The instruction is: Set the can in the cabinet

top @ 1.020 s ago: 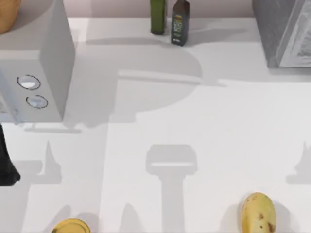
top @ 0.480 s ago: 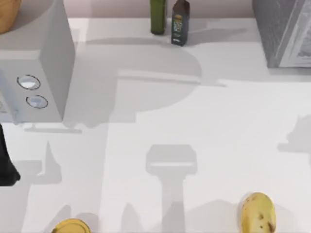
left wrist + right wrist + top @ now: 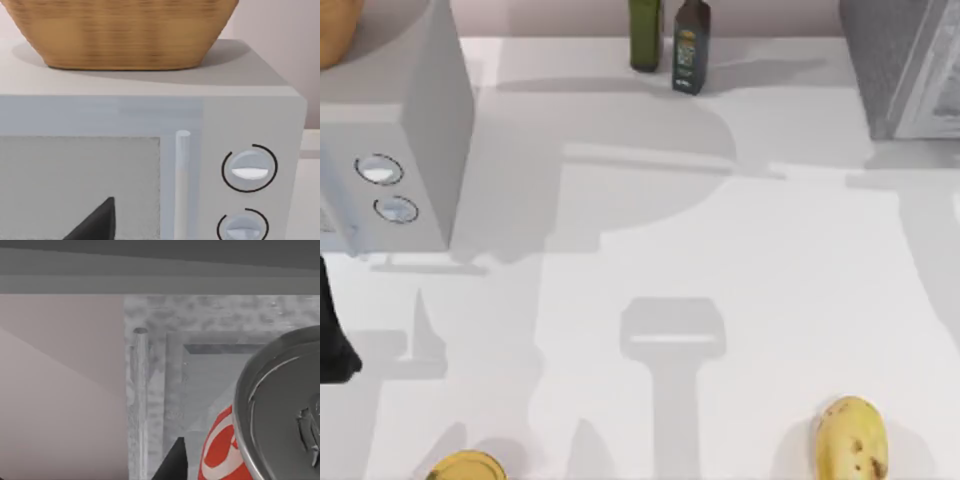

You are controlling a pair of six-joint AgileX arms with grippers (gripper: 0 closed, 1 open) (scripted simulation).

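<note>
The can [image 3: 280, 410], silver-topped with a red and white label, sits close up in the right wrist view, with my right gripper shut on it. One dark fingertip [image 3: 172, 462] lies against its side. Just beyond it stands the grey speckled cabinet [image 3: 200, 325], with an upright bar handle [image 3: 140, 400] and a recessed panel. From above, the cabinet [image 3: 900, 70] is at the far right corner, and a broad shadow falls on the table just in front of it. My left arm [image 3: 332, 330] is parked at the left edge, gripper open, one fingertip [image 3: 97, 222] facing the microwave.
A white microwave [image 3: 410, 130] with two knobs stands at the far left, a wicker basket [image 3: 125, 30] on top. Two dark bottles [image 3: 668, 40] stand at the back centre. A yellow fruit [image 3: 850, 440] lies front right and a yellow round object [image 3: 467, 467] front left.
The shadow at the table's right side has moved from the mid-right edge up towards the cabinet and grown. The left arm has not moved.
</note>
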